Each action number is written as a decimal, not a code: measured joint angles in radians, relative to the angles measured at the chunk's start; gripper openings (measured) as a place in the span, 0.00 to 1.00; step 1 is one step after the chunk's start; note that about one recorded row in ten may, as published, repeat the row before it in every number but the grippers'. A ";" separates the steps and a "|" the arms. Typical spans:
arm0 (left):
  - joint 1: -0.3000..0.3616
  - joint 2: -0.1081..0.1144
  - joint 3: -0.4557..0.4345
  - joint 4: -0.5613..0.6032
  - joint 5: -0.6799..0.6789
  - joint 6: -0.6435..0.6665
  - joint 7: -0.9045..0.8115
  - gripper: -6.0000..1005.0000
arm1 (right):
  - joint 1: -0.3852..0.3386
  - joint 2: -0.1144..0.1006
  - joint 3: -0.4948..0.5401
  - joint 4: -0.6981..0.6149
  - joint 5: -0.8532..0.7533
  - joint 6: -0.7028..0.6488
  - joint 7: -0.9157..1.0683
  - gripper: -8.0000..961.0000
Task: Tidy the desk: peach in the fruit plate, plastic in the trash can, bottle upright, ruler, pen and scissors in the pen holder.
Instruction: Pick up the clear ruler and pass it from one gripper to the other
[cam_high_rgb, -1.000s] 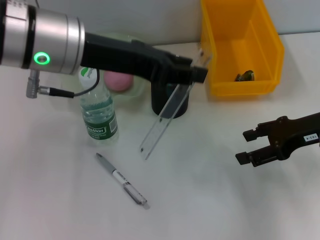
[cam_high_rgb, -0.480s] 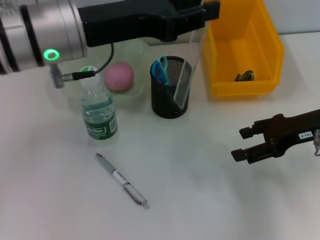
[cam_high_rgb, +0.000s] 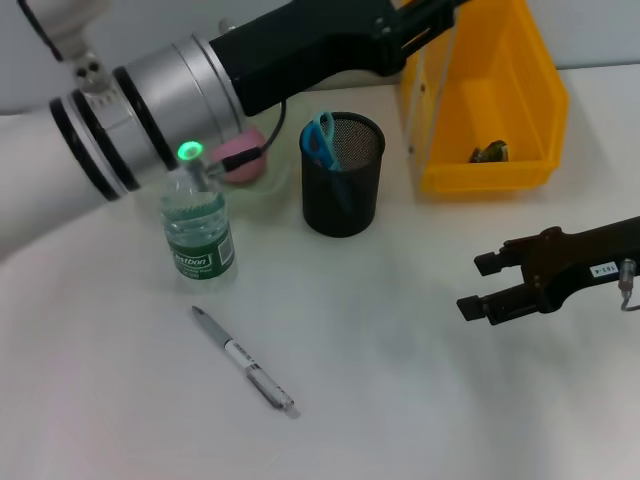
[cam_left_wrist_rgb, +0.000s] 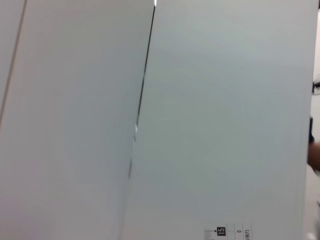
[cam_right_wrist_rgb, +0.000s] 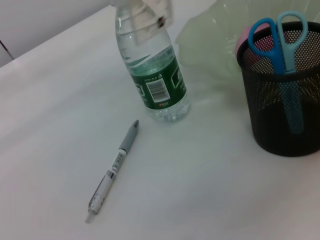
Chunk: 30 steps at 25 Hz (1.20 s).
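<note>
Head view: the ruler (cam_high_rgb: 432, 55), clear and hanging nearly upright, is seen at the upper centre of the frame beneath the left gripper (cam_high_rgb: 425, 18), which is closed on its top end. The pen holder (cam_high_rgb: 343, 187) stands below and to the left of the ruler's lower tip, with the scissors (cam_high_rgb: 320, 142) already inside. The pen (cam_high_rgb: 243, 360) lies diagonally at lower left. The right gripper (cam_high_rgb: 478, 286), jaws apart and empty, is held at the right edge.
</note>
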 joint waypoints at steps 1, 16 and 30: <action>0.005 0.000 0.036 -0.012 -0.078 -0.013 0.078 0.40 | 0.000 0.000 0.000 0.003 0.000 0.001 0.000 0.86; -0.042 -0.002 0.491 -0.257 -1.195 -0.006 1.082 0.40 | 0.001 0.000 -0.002 0.015 -0.001 0.025 -0.003 0.86; -0.104 -0.002 0.593 -0.329 -1.392 0.004 1.210 0.40 | 0.000 0.026 -0.001 0.015 -0.001 0.066 -0.017 0.86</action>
